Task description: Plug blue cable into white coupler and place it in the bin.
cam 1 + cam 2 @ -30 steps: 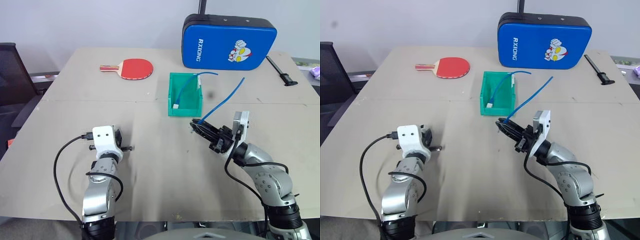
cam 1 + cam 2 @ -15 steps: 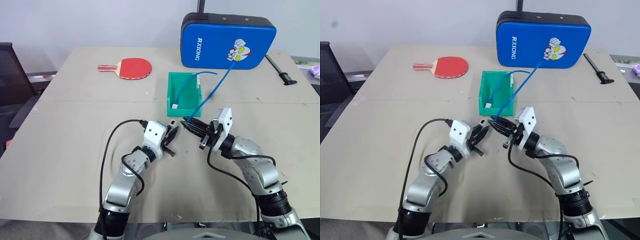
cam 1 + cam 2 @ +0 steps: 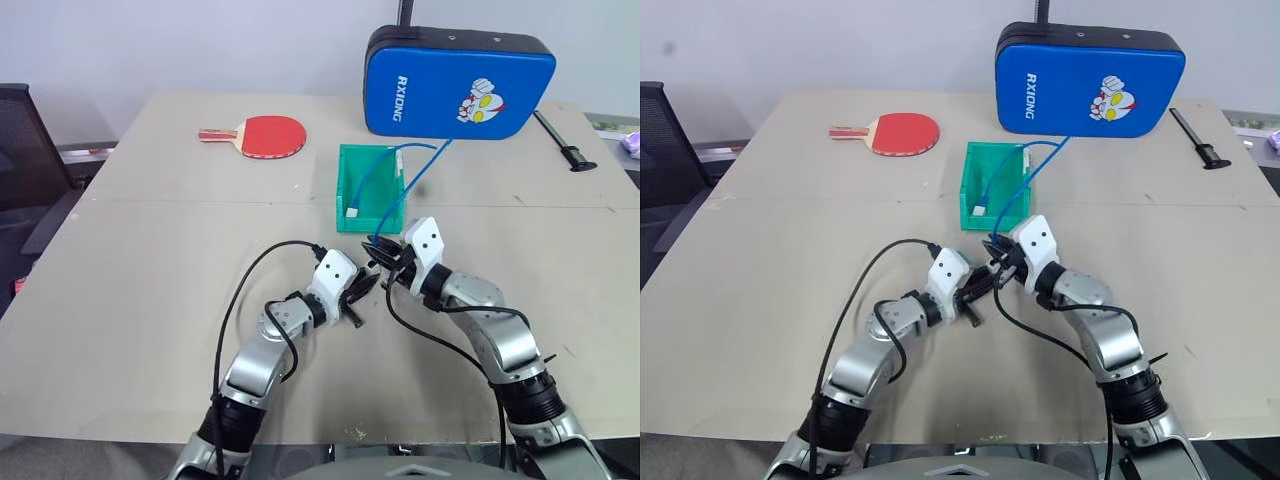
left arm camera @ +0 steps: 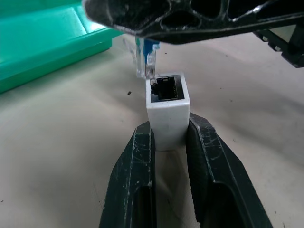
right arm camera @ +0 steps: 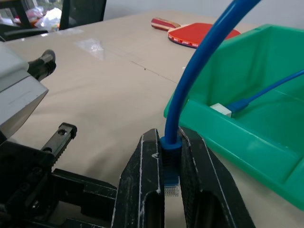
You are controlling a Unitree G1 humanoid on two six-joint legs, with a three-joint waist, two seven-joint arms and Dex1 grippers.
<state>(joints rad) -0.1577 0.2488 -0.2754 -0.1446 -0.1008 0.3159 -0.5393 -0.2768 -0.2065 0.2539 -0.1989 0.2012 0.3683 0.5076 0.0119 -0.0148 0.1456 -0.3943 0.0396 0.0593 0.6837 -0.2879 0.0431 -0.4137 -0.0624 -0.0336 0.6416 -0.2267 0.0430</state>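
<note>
mating step in hand just near of the bin: left gripper clamped on the white coupler, right gripper pinching the blue cable at its plug, calling next for squaring plug to socket and pushing in.

Looks like an office or lab test room: big beige tabletop made of joined boards, plain pale wall behind, black office chair at the side. Odd props laid out on the table: red table-tennis paddle, blue padded case, small green bin.
</note>
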